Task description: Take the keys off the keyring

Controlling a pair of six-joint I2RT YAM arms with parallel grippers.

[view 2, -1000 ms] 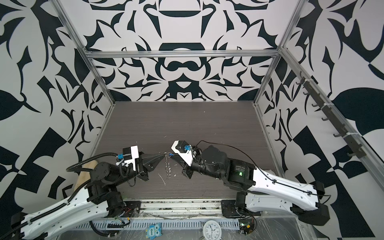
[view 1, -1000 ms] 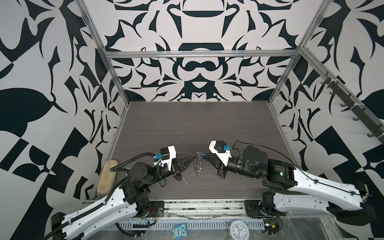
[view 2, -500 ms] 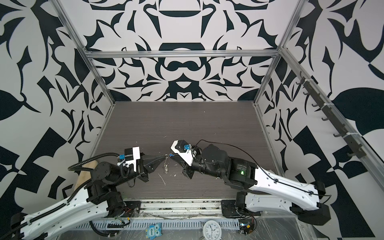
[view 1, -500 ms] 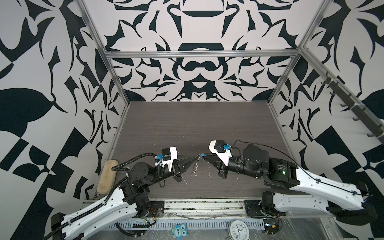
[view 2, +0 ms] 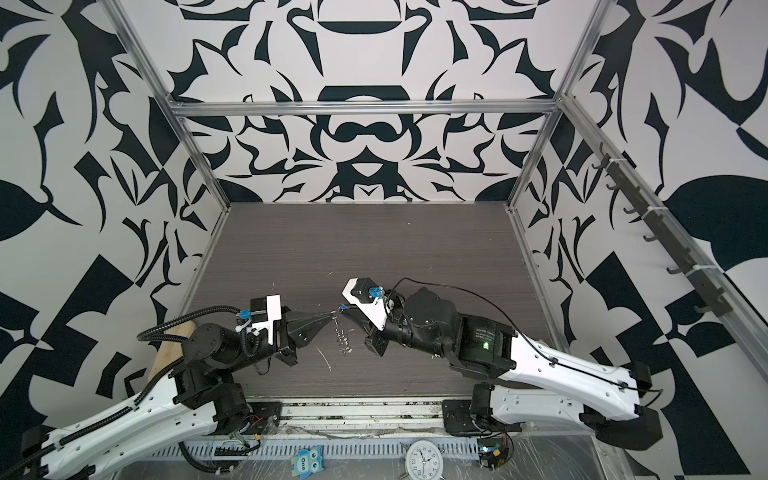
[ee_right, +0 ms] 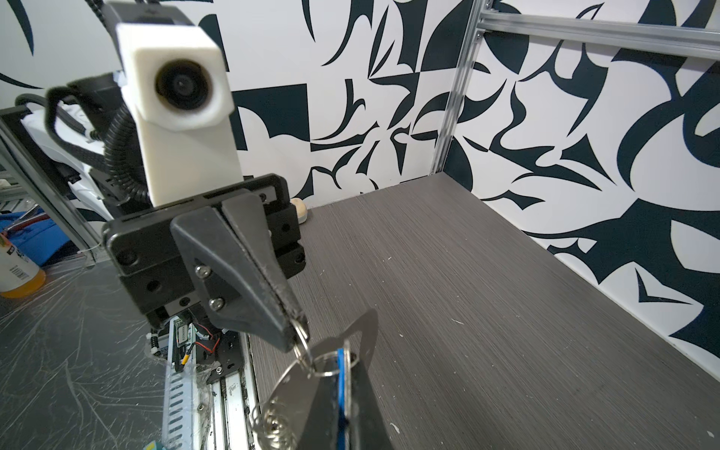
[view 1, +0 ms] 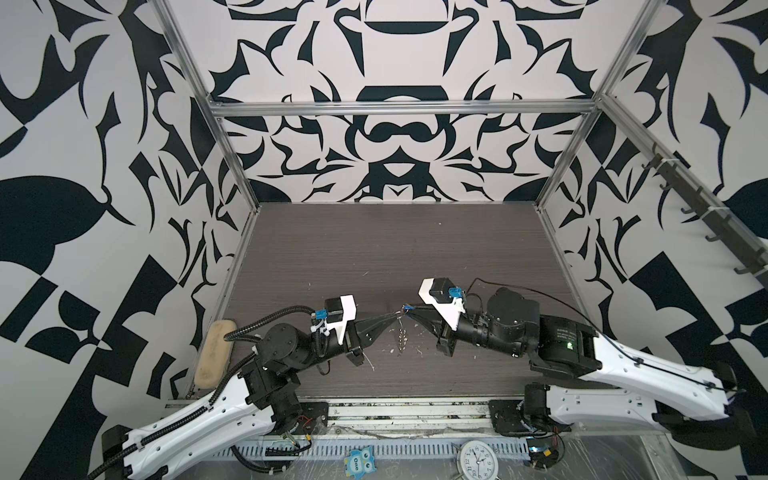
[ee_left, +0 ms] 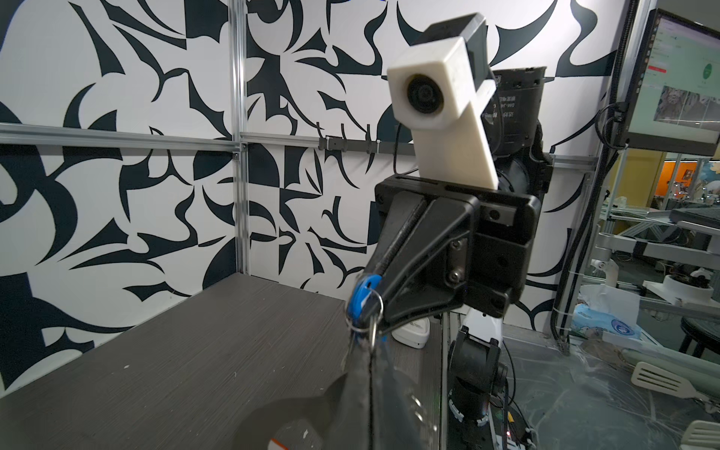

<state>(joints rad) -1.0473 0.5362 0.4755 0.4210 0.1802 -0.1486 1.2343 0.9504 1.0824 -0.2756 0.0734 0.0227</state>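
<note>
Both grippers meet fingertip to fingertip above the front middle of the dark table (view 1: 374,249). My left gripper (view 1: 394,318) (view 2: 331,314) is shut on a small silver ring (ee_right: 302,332) at the edge of the keyring (ee_right: 295,393), a flat silver plate that hangs below the tips (view 1: 401,334) (view 2: 343,332). Several small rings (ee_right: 272,428) dangle from its lower end. My right gripper (view 1: 410,310) (view 2: 345,310) is shut on the blue key (ee_right: 342,383) (ee_left: 362,296), held edge-on between its fingers. The key's own ring (ee_right: 325,368) links it to the pinched ring.
A beige oblong pad (view 1: 214,353) lies at the table's left edge. White specks and a thin sliver (view 1: 369,365) litter the table under the grippers. An alarm clock (view 1: 477,459) and a blue owl tag (view 1: 358,462) sit below the front rail. A hook rail (view 1: 706,216) runs along the right wall.
The left wrist has shifted slightly right and down, and the hanging keyring has swung a little. Both grips stay as they were.
</note>
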